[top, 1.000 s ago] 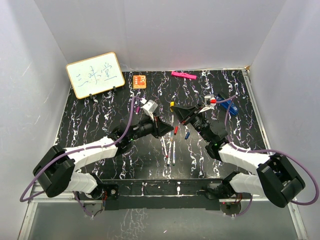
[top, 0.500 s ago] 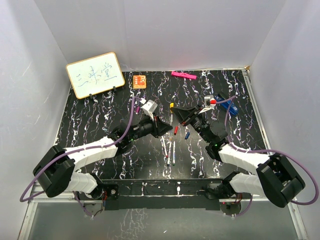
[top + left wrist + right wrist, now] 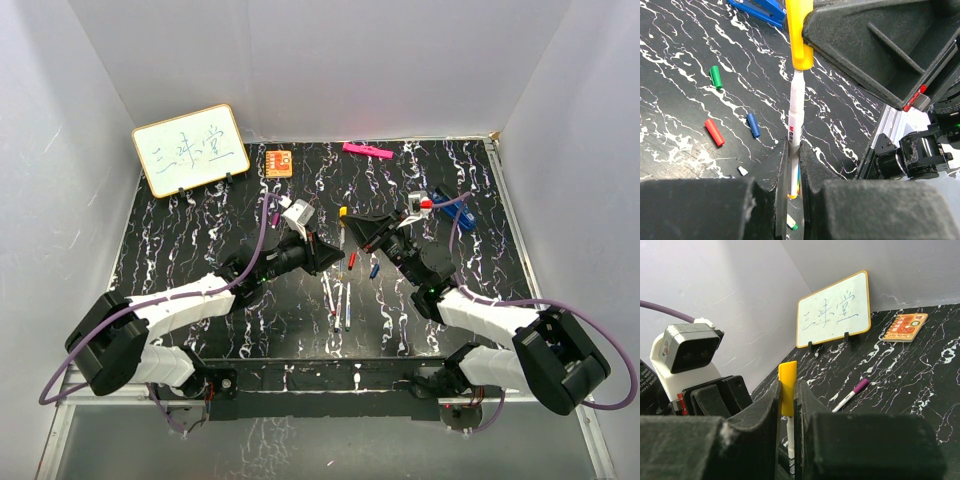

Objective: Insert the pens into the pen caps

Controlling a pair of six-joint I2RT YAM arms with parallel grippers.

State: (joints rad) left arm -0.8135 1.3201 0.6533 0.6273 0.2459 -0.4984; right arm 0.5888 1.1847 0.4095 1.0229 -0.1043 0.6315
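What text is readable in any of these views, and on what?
"三味堂": blue handwriting on the whiteboard; the middle character is uncertain.
"M&G": red letters along the barrel of the white pen below the yellow cap; partly blurred, so this is only a likely reading.
Print on the cover of the orange booklet: too small to read.
Nothing else is legible.

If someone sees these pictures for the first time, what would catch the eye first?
First, the two arms meeting above the middle of the table: the left gripper is shut on a white pen, whose tip enters the yellow cap pinched by the right gripper. Then the loose red cap, blue cap and green cap lying below, and the whiteboard at the far left.
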